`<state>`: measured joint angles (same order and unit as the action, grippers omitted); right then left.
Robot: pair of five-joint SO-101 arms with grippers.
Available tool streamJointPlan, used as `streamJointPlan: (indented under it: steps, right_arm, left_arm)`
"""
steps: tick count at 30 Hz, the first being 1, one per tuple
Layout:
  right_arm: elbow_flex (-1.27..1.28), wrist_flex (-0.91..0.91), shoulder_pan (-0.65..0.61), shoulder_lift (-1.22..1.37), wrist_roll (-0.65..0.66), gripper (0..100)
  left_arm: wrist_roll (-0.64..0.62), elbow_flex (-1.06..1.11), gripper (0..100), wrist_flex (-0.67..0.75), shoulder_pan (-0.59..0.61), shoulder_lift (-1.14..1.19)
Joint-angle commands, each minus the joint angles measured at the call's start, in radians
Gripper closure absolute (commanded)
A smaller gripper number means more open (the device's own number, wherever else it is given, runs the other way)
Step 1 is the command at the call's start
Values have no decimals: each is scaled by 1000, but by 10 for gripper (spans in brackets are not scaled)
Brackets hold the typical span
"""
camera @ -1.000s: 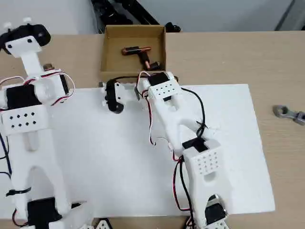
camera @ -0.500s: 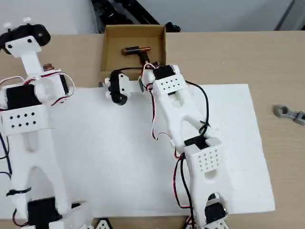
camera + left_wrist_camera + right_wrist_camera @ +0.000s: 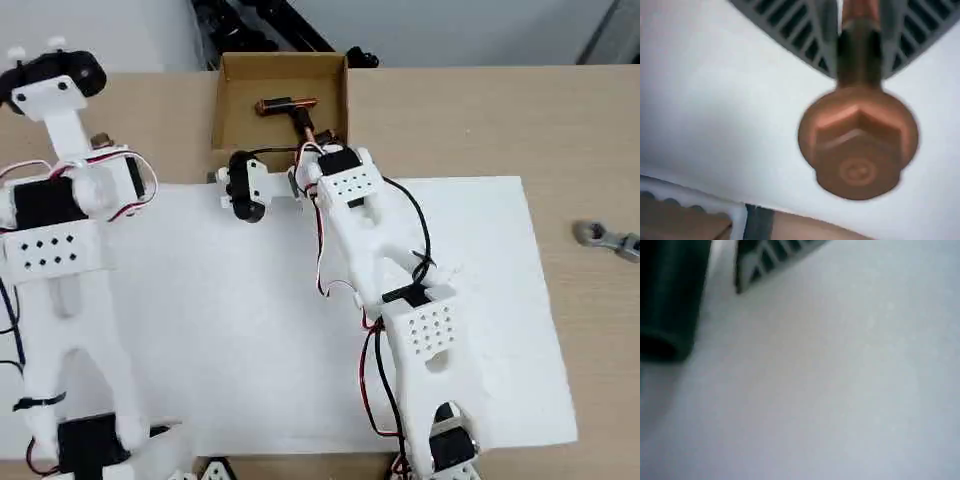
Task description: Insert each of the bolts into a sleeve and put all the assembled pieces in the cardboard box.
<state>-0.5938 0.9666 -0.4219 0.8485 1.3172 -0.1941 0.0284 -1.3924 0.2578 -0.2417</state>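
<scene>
At the far edge of the white sheet (image 3: 200,300), just short of the cardboard box (image 3: 222,100), stands the right tool (image 3: 248,186); its state cannot be told. In the right wrist view a dark sleeve (image 3: 665,305) shows above the sheet. The left tool (image 3: 858,17) is clamped on 1 copper bolt (image 3: 858,145) by the shank, head toward the camera. 2 copper-and-dark pieces lie inside the box, which rests on the worktop (image 3: 450,110).

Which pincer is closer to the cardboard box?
The right. The right pincer sits just outside the near wall of the cardboard box; the left pincer, holding a copper bolt, is far off to its side.
</scene>
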Motion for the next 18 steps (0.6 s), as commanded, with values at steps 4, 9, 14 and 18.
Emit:
streamJointPlan:
  steps: [4,9,14,18]
  right_arm:
    - [-43,-25,36,59,9,838]
    - [-44,62,33,84,9,867]
    - [-44,90,54,81,6,890]
    - [-44,116,64,79,3,928]
  left_arm:
    - [6,15,994,18,3,-15]
    - [6,15,994,23,0,-15]
    - [6,13,994,21,0,-15]
    - [6,13,994,20,0,-15]
